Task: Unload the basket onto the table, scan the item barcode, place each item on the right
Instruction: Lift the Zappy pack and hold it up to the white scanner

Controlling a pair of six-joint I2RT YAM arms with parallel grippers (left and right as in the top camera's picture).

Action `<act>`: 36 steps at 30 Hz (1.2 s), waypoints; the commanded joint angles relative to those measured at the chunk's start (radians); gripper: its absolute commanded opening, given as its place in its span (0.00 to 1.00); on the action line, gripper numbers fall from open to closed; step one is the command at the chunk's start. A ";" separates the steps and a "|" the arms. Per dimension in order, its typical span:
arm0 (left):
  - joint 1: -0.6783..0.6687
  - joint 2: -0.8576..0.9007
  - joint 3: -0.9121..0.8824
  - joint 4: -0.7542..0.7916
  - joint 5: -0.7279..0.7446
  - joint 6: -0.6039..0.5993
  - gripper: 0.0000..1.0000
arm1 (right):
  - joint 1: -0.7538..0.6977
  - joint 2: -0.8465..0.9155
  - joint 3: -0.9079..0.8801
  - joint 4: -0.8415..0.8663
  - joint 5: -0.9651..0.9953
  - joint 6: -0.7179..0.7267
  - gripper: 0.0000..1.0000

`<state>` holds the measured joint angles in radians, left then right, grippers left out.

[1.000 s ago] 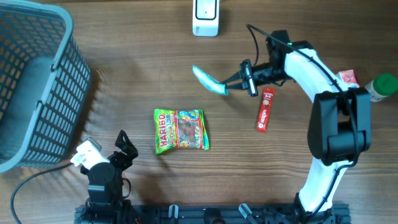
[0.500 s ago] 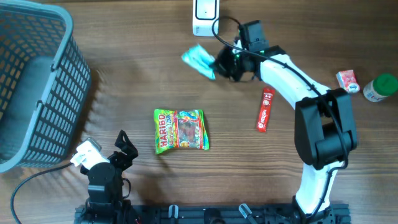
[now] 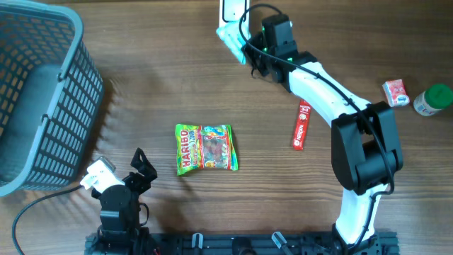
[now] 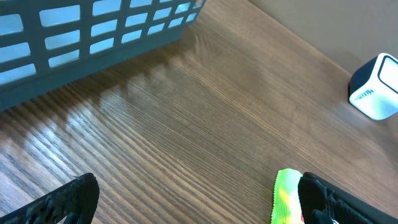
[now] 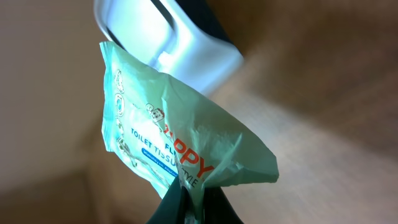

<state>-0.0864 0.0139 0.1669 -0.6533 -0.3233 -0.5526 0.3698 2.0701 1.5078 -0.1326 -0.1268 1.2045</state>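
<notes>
Top edge crops scanner (image 3: 228, 8); left edge crops basket (image 3: 64, 120)

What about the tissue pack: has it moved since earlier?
Yes. The tissue pack went up-left, from near the red stick to the white scanner.

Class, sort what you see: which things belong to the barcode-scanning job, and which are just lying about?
In the job: toilet tissue pack, scanner, right gripper.
Lying about: Haribo bag, red snack stick, red-white packet, green-capped bottle, basket.
</notes>
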 commanded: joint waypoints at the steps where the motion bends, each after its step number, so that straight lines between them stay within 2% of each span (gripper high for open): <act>1: 0.003 -0.009 0.001 -0.003 0.001 -0.006 1.00 | -0.002 0.008 0.043 0.073 0.100 0.074 0.05; 6: 0.003 -0.009 0.000 -0.003 0.001 -0.006 1.00 | -0.002 0.059 0.077 0.126 0.164 0.114 0.05; 11: 0.003 -0.009 0.000 -0.003 0.001 -0.006 1.00 | 0.000 0.163 0.225 0.125 0.168 0.112 0.05; 15: 0.003 -0.009 0.000 -0.003 0.001 -0.006 1.00 | 0.016 0.231 0.335 0.042 0.184 0.116 0.05; 19: 0.003 -0.009 0.000 -0.003 0.001 -0.006 1.00 | 0.028 0.232 0.338 -0.079 0.296 0.142 0.05; 23: 0.003 -0.009 0.001 -0.003 0.001 -0.006 1.00 | 0.022 0.232 0.338 -0.123 0.271 0.133 0.05; 32: 0.003 -0.009 0.001 -0.003 0.001 -0.006 1.00 | 0.026 0.232 0.338 -0.054 0.191 0.161 0.05; 36: 0.003 -0.009 0.000 -0.004 0.001 -0.006 1.00 | 0.024 0.224 0.338 -0.171 0.192 0.183 0.05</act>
<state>-0.0864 0.0139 0.1669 -0.6533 -0.3233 -0.5526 0.3923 2.2871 1.8187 -0.2428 0.0742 1.3586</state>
